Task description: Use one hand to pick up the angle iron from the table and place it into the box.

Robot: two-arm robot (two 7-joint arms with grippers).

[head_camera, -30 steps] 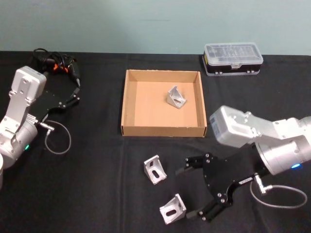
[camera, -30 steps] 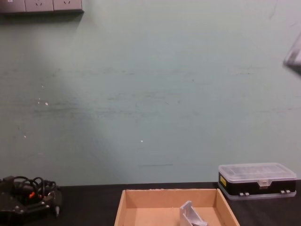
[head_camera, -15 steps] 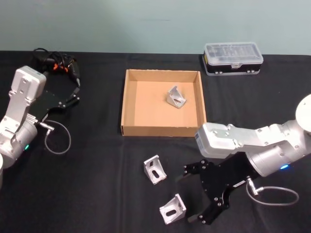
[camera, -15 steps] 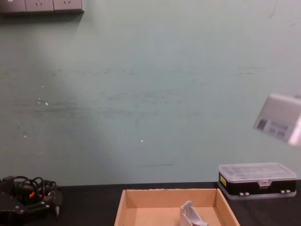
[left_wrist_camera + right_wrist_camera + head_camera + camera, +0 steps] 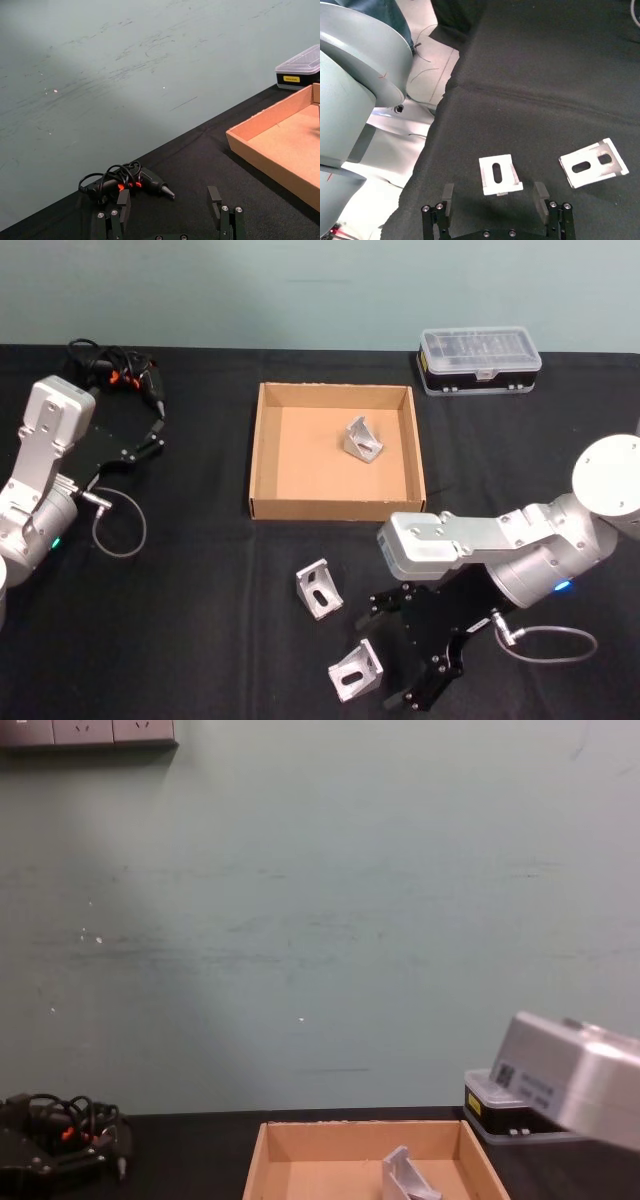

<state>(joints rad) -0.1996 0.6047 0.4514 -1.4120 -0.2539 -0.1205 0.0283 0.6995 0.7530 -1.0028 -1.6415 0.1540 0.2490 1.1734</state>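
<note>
"So where's the small silver metal angle iron?"
"On the black bench, at the black right gripper, jaws spread wide."
"Any writing?"
"A yellow label on the black plastic case, unreadable."

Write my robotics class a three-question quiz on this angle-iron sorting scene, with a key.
1. True or false: the box already holds an angle iron.
2. How many angle irons lie on the table?
3. The right gripper is: A) shut on an iron; B) open beside the near angle iron; C) inside the box.
Key: 1. True. 2. Two, the near one and the far angle iron. 3. B; the left gripper sits parked, open, at the table's left.
</note>
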